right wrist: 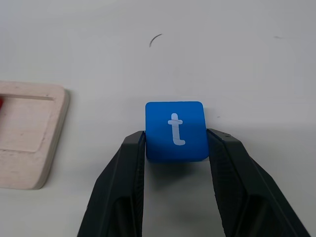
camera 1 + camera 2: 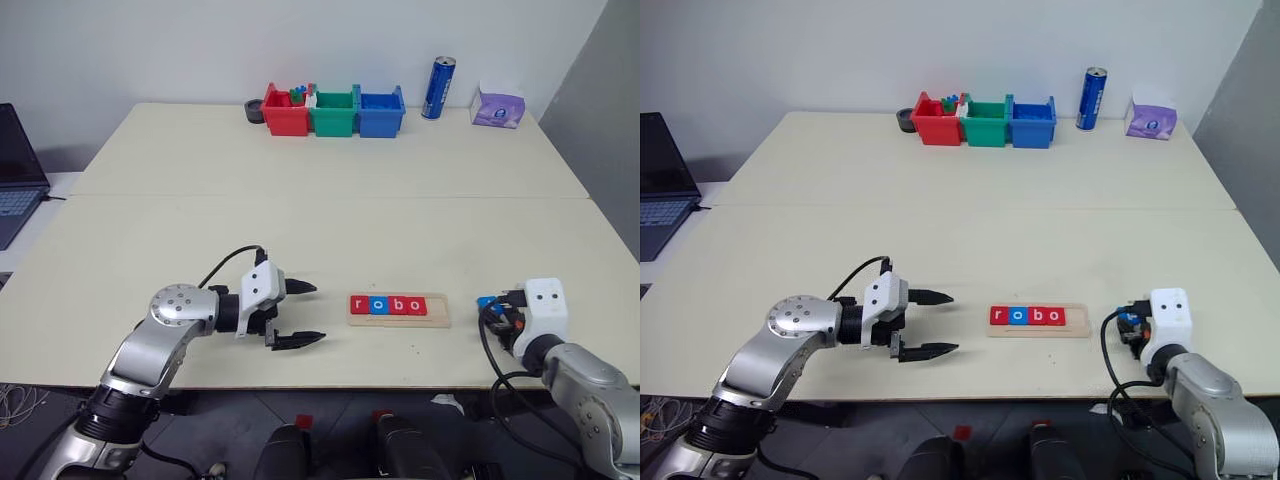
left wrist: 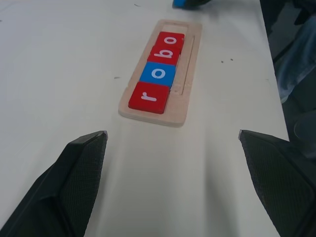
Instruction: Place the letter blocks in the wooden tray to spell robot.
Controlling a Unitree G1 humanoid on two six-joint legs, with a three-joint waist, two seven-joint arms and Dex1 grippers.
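While four small square letter tiles (image 2: 388, 306) spelling "robo" sit in the long pale-wood tray (image 2: 399, 310) on the cream tabletop (image 2: 330, 220), the right gripper (image 1: 175, 143) clasps a blue "t" tile (image 1: 176, 131) just beside the tray's vacant end slot. Across from it, the left gripper (image 2: 300, 313) hangs spread wide, holding nothing.

I see even, soft overhead light on the table (image 2: 330, 215); shadows are faint, and the wrist close-ups are slightly soft.
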